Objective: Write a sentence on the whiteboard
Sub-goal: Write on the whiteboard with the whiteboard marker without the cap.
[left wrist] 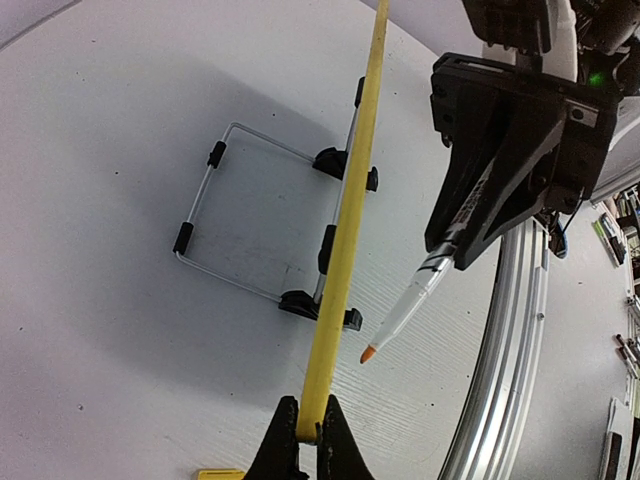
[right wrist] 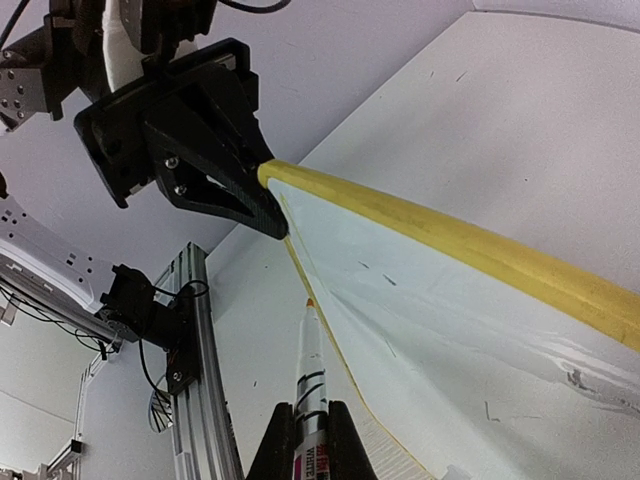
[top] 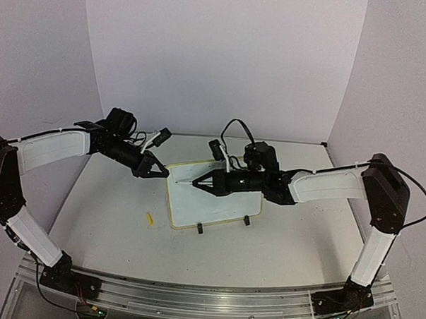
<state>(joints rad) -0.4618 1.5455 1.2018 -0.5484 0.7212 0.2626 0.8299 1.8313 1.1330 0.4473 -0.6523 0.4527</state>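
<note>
Whiteboard (top: 211, 210), with its pale yellow rim, is shown propped at a tilt on two black clip feet (top: 247, 219), directly ahead of both grippers near the middle of the table (top: 111, 226). Its upper left corner is pinched by the left gripper (top: 163, 173), whose jaws are clenched on the rim; in the left wrist view the rim is seen edge-on, running straight away from the fingertips. Behind the board, to the left of that gripper's line of sight, a wire stand (left wrist: 183, 238) is seen lying flat on the table. A white marker (left wrist: 420, 290) with an orange tip is grasped by the right gripper (top: 196, 181), jaws closed on its barrel, and is pointed toward the left gripper. The tip is held just beside the board's face near the pinched corner; contact cannot be confirmed. A small yellow piece (top: 149, 218) is seen on the table, below the left gripper and beside the board's left edge.
</note>
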